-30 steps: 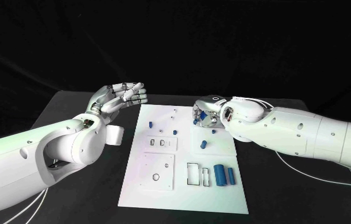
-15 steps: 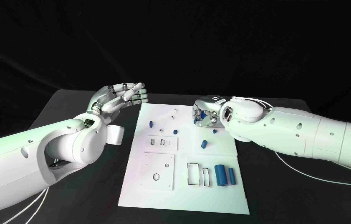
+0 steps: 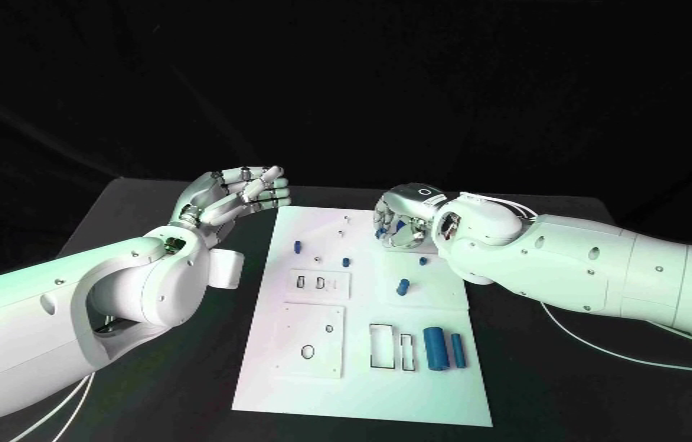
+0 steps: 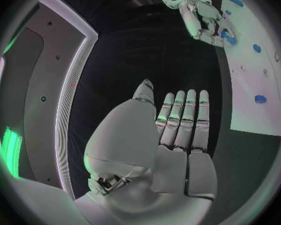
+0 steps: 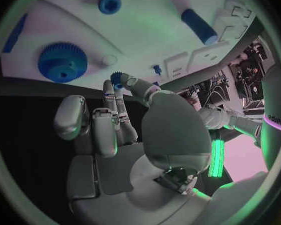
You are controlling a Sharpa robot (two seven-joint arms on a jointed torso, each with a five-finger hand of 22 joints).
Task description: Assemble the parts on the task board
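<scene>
— Since a second ago, our right hand (image 3: 400, 224) has shifted slightly leftward over the far end of the task board (image 3: 368, 362); the left hand (image 3: 238, 190) has stayed raised off the board's left edge, and the parts look unmoved.

— What do we hold?

— In the right wrist view we see the silver fingertips (image 5: 118, 82) pinching a small blue toothed gear (image 5: 117, 77), close above the white plate. Just beyond it lies a larger blue gear (image 5: 62, 62), round and ridged at the rim, with a blue knob (image 5: 109, 3) and a smooth blue peg (image 5: 199, 25) farther off on the board.

— And the left?

— Our left hand holds nothing: its metallic fingers (image 4: 189, 116) stand straight, side by side, palm flat, beside the board and apart from it.

— Where do the other parts sit?

— In the head view the board is a flat, matte white rectangle on the black table (image 3: 144, 202). Two blue cylinders (image 3: 443, 348) lie side by side at the near right, well apart from both hands, next to a rectangular cut-out (image 3: 381, 344). A short blue pin (image 3: 402, 285) lies mid-board, near our right forearm. Smaller blue pieces (image 3: 299, 245) stand toward the far left part of the board, between the two hands. A raised white square panel (image 3: 313, 338) with an oval hole lies at the near left.
</scene>
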